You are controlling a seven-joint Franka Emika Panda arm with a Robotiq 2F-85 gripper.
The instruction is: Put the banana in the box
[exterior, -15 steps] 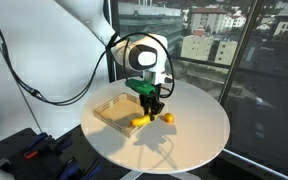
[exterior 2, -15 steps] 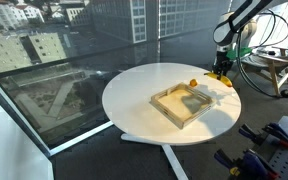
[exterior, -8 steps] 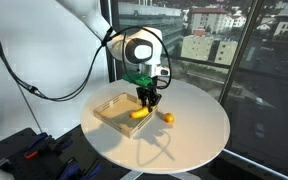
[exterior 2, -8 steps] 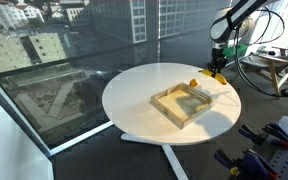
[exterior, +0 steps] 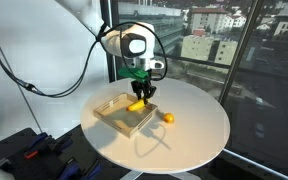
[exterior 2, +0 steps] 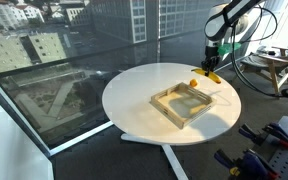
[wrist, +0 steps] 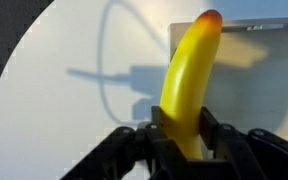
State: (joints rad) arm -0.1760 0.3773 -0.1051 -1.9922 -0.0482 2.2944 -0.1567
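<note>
In the wrist view we see the white table (wrist: 44,110) spreading left of the pincer (wrist: 187,140), crossed by a thin looping shadow. The pincer is clamped narrowly on the banana (wrist: 189,75), with its fingers (wrist: 216,140) pressing both sides of the lower end. The fruit stretches straight away from the pincer, its tip over the near wall of the box (wrist: 259,60), which lies ahead and to the right. In an exterior view the box (exterior: 114,112) sits below and left of the pincer (exterior: 141,95). The banana (exterior: 136,104) hangs clear of the table by the box's edge. A small orange fruit (exterior: 168,118) rests on the table, down to the pincer's right.
</note>
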